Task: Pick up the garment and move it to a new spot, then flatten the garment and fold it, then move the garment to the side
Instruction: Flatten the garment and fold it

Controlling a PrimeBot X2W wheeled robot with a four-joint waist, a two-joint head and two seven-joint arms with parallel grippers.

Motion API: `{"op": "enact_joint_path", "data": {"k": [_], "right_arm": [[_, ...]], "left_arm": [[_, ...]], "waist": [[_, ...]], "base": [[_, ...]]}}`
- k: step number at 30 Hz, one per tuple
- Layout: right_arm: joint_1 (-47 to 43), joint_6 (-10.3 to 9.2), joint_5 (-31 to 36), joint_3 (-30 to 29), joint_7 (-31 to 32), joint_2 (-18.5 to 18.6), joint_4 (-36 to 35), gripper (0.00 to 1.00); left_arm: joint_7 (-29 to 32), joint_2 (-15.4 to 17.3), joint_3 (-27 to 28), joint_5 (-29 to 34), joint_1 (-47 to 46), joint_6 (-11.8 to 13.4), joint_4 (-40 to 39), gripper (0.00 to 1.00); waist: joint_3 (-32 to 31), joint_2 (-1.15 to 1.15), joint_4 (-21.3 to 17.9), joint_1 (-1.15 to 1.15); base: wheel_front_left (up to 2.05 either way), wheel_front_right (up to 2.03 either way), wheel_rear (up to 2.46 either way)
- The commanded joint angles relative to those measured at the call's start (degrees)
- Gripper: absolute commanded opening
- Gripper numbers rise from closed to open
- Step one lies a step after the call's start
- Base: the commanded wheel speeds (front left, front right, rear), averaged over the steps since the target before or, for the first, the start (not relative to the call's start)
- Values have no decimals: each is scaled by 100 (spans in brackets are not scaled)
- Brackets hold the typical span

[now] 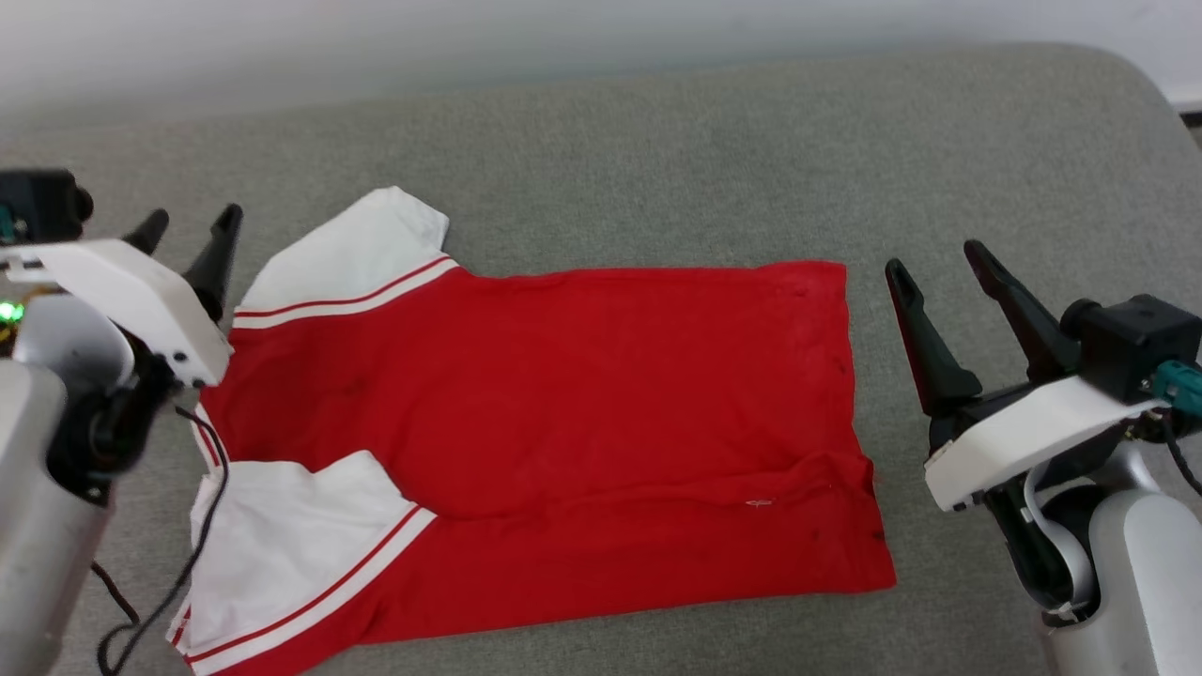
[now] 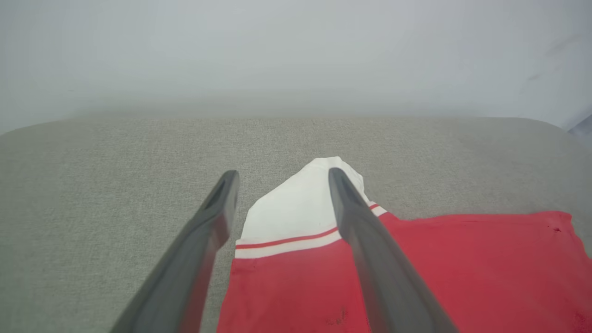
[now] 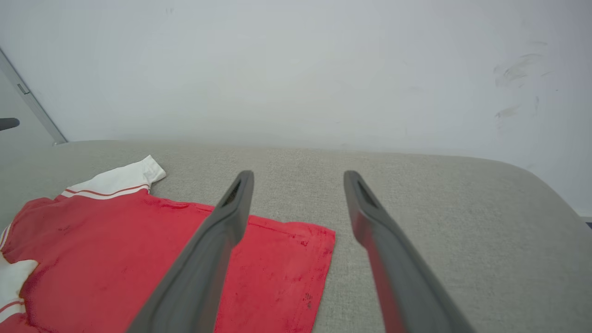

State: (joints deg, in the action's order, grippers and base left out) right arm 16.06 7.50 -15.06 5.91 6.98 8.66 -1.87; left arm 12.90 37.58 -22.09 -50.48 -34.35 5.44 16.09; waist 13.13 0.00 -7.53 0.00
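Garment (image 1: pixel 563 404) lies spread on the grey upholstered surface (image 1: pixel 657 141), plain red side up and turned sideways: sleeves toward robot left, hem (image 1: pixel 856 413) toward robot right. Far sleeve (image 1: pixel 362 249) sticks out flat. Near sleeve (image 1: pixel 282 535) lies partly over the red body.

Left end effector (image 1: pixel 192 221) is spread wide, holding nothing, and hangs over the shoulder end; the left wrist view has its fingers (image 2: pixel 365 240) straddling the far sleeve. Right end effector (image 1: pixel 937 261) is also spread and empty, just off the hem, apart from the cloth, with the hem corner (image 3: pixel 323 236) between its fingers in the right wrist view.

My read: one arm per end so that both ends can be pinched and carried together, which keeps the fold square. Flattening looks mostly done. A ridge (image 1: pixel 751 474) runs along the near side and may want smoothing first, or the fold bakes it in.
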Motion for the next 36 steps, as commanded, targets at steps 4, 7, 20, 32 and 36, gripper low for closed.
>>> {"op": "enact_joint_path", "data": {"k": [4, 7, 20, 32, 36], "right_arm": [[229, -2, 53, 31, -97, -73, -190, 100], [337, -2, 66, 40, -145, -111, -287, 100], [557, -2, -124, 217, -454, -340, -176, 100], [684, -2, -310, 272, -556, -347, 12, 100], [751, -2, -419, 238, -482, -307, 48, 100]], "left_arm": [[559, 176, -118, -30, -707, -327, 247, 100], [1157, 345, -197, -121, -1300, -612, 473, 100], [3330, 713, -543, -330, -2878, -909, 1364, 100], [4768, 598, -987, -484, -2605, -525, 1917, 0], [4499, 493, -944, -523, -2505, -515, 1870, 0]], "waist": [[694, 0, -366, 0], [963, 0, -505, 0], [1868, 0, -1065, 0], [2121, 0, -1187, 0], [2093, 0, -1140, 0]], "base": [[0, 0, 0], [0, 0, 0], [0, 0, 0], [0, 0, 0], [0, 0, 0]]}}
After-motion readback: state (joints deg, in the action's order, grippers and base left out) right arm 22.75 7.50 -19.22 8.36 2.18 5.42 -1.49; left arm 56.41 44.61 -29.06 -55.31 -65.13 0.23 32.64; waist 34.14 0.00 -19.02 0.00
